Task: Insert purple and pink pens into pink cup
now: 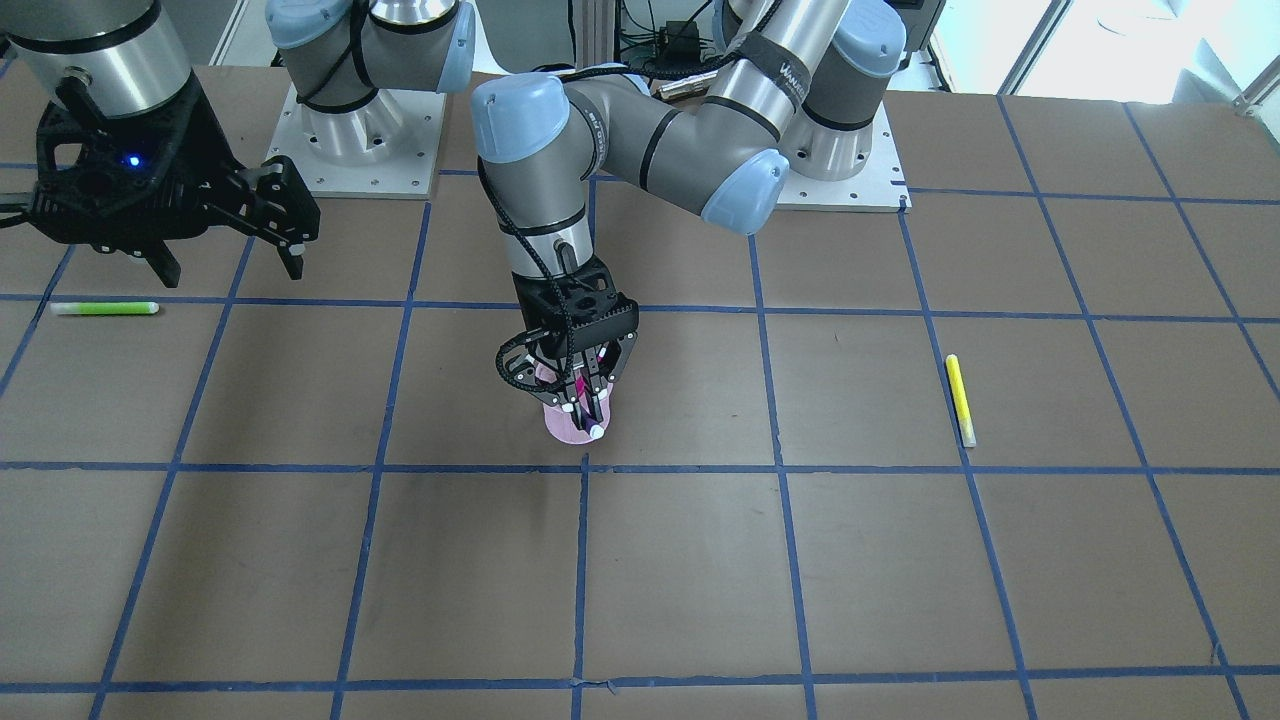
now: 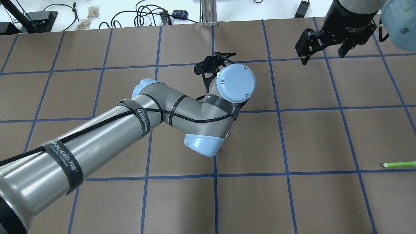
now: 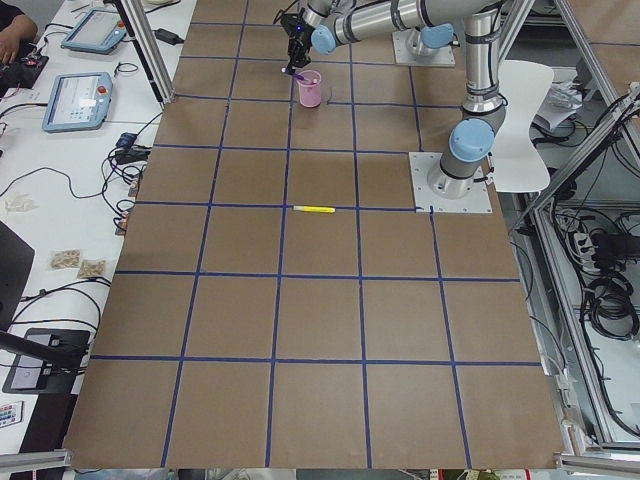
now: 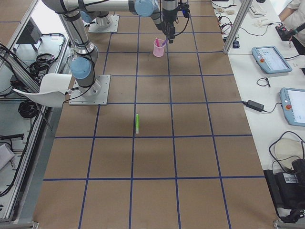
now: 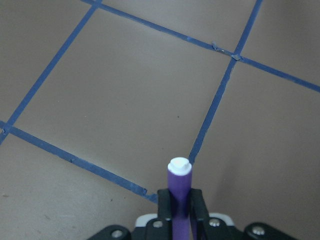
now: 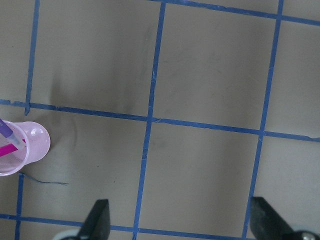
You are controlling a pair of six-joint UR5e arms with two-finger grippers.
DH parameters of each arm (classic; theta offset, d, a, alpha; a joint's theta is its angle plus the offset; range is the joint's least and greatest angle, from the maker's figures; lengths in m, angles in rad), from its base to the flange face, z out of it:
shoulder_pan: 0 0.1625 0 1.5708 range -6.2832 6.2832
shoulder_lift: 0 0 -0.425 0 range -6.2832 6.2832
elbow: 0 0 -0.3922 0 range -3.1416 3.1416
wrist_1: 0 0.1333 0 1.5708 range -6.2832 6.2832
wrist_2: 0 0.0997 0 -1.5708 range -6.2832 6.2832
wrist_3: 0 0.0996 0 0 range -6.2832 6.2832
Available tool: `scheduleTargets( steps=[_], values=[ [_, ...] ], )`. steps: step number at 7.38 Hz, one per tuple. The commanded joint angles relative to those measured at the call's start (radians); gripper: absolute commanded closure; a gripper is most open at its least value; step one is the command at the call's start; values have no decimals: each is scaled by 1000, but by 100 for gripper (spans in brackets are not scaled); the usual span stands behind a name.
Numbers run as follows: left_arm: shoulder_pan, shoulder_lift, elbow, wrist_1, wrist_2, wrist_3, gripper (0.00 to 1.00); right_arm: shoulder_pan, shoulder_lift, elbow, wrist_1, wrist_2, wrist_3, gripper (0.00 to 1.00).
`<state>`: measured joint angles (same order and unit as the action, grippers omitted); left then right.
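The pink cup (image 1: 562,428) stands upright near the table's middle. It also shows in the right wrist view (image 6: 31,145), the exterior left view (image 3: 309,90) and the exterior right view (image 4: 158,48). The pink pen (image 6: 9,149) leans inside the cup. My left gripper (image 1: 585,405) is right above the cup, shut on the purple pen (image 5: 178,186). The pen is tilted, and its white end (image 1: 596,432) points down into the cup's mouth. My right gripper (image 1: 228,262) hangs open and empty, well away from the cup; it also shows in the overhead view (image 2: 323,55).
A green highlighter (image 1: 105,308) lies on the table on my right side; it also shows in the overhead view (image 2: 399,164). A yellow pen (image 1: 960,400) lies on my left side. Blue tape lines divide the brown table (image 1: 700,580) into squares.
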<state>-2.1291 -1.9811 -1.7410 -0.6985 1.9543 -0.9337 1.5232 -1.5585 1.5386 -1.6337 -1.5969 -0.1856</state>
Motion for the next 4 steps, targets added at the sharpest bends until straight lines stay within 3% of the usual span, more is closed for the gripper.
scheduleTargets(
  steps=[1, 3, 4],
  values=[
    [-18, -19, 0, 1, 2, 3, 70, -1, 0, 0, 0, 0, 0, 0],
    [-22, -33, 1, 1, 0, 6, 13, -1, 0, 0, 2, 0, 2, 0],
    [-25, -30, 1, 1, 0, 15, 0, -1, 0, 0, 0, 0, 2, 0]
  ],
)
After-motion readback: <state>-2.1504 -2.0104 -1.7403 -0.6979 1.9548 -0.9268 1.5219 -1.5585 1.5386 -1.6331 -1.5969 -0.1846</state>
